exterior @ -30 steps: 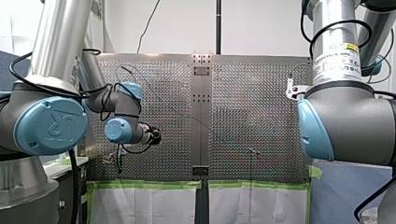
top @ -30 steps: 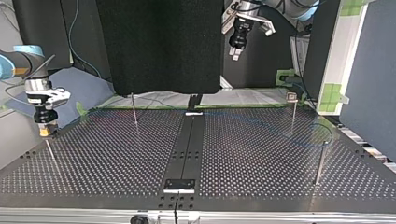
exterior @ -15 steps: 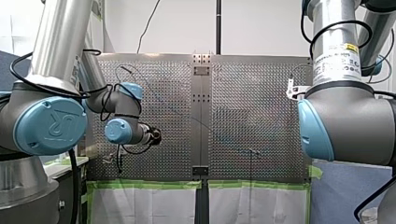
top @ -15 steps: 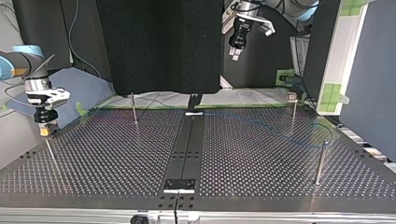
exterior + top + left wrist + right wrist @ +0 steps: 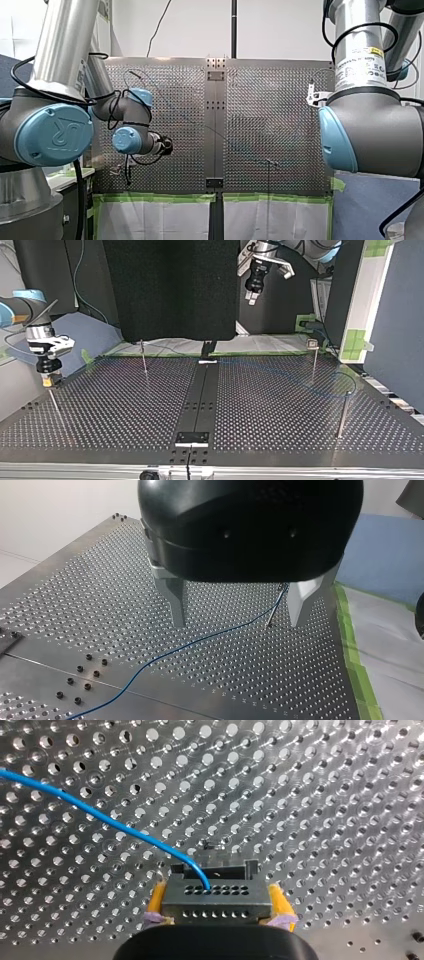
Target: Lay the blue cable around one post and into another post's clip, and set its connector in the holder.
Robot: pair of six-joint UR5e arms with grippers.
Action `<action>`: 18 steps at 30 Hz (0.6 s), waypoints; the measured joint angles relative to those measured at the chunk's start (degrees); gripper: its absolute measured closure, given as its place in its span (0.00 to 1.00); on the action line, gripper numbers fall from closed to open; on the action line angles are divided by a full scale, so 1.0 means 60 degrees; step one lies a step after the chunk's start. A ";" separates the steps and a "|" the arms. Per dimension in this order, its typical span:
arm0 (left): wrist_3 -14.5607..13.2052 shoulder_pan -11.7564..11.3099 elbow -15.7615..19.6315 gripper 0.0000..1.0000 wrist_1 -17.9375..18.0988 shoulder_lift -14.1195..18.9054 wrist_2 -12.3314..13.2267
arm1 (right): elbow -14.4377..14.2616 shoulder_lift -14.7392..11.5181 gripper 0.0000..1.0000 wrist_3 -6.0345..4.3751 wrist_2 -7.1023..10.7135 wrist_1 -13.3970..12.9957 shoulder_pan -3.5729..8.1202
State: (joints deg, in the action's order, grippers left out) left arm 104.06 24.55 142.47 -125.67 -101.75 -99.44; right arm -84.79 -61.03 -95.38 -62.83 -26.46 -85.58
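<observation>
Right gripper [image 5: 215, 894]: yellow pads [image 5: 157, 898] clamped on the connector [image 5: 216, 904], one pad on each short side. Connector is a dark rectangular block, matte, with two rows of small round holes on its face. Thin blue cable [image 5: 95, 810], round and smooth, exits a hole in the upper row and curves away over the table [image 5: 320, 795]. Table is shiny metal plate, dense grid of round holes. In the top view this gripper hangs over the table's left edge, just above a thin metal post [image 5: 54, 402]. I cannot tell if the connector touches the post.

Left gripper [image 5: 238, 616]: black rounded glossy housing, two flat grey metal fingers [image 5: 173, 601] set wide apart, nothing between them. It hangs well above the table. Under it the cable lies on the plate in a gentle curve and reaches a second slim post [image 5: 276, 606], between the fingers as seen from the wrist camera.

A smooth dark strip [image 5: 202, 395] runs down the table's middle. Green tape [image 5: 356, 655] lines one edge.
</observation>
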 joint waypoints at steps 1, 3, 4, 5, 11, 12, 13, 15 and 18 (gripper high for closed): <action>0.0000 -0.0003 -0.0001 0.01 -0.0001 0.0001 0.0000 | 0.0011 0.0015 0.98 0.0017 0.0001 0.0018 -0.0003; 0.0000 -0.0004 -0.0002 0.01 -0.0003 -0.0001 -0.0001 | 0.0021 0.0028 0.98 0.0043 0.0003 0.0041 -0.0007; 0.0000 -0.0004 -0.0003 0.01 -0.0004 -0.0001 -0.0001 | 0.0025 0.0033 0.98 0.0055 0.0005 0.0052 -0.0008; 0.0000 -0.0003 -0.0003 0.01 -0.0004 0.0000 -0.0001 | 0.0028 0.0037 0.98 0.0061 0.0006 0.0056 -0.0009; 0.0005 -0.0002 -0.0014 0.01 0.0004 0.0002 -0.0001 | 0.0094 0.0074 0.98 0.0083 0.0010 0.0067 -0.0011; 0.0008 -0.0002 -0.0015 0.01 0.0010 0.0000 -0.0001 | 0.0100 0.0078 0.98 0.0086 0.0013 0.0064 -0.0011; 0.0009 -0.0002 -0.0016 0.01 0.0014 0.0000 -0.0001 | 0.0106 0.0083 0.98 0.0090 0.0019 0.0058 -0.0012; 0.0012 -0.0002 -0.0025 0.01 0.0020 0.0002 -0.0001 | 0.0113 0.0091 0.98 0.0097 0.0034 0.0042 -0.0012; 0.0014 -0.0003 -0.0032 0.01 0.0025 0.0001 -0.0001 | 0.0116 0.0097 0.98 0.0114 0.0074 0.0029 -0.0016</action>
State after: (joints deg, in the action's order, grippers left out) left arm 104.14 24.54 142.28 -125.52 -101.74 -99.44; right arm -84.09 -60.45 -94.70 -62.38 -26.28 -85.68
